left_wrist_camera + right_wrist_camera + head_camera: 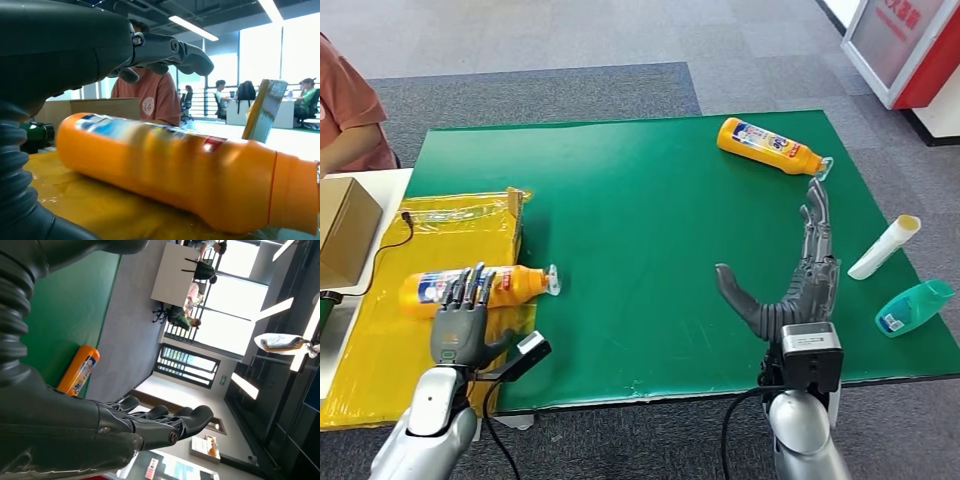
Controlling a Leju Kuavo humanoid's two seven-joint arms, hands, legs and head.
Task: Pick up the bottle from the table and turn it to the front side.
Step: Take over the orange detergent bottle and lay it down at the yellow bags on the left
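Orange plastic is what my left hand [460, 318] hovers over: a bottle [475, 288] lying on its side on a yellow sheet [388, 350] at the lower left of the head frame, cap pointing toward the middle of the green mat [637, 250]. My fingers [467, 285] reach across the bottle's body, and in the left wrist view they arch above it with a gap under them, so they are spread and hold nothing; the thumb's contact I cannot judge, since that view is blurred along the label.

My right hand [792, 275] sits lower right of centre in the head view, fingers stretched toward the upper right and thumb out to the side, apart and empty. Just beyond its fingertips, in the upper right of the frame, a second orange bottle [770, 146] lies on the mat with its label showing and its cap near the mat's right edge.

At the right edge of the mat stand a white tube [883, 248] and a teal bottle [914, 306], both upright. What any of these containers hold cannot be seen. A cardboard box [343, 228] stands at the left edge, and a person in an orange shirt [346, 110] sits at the upper left.
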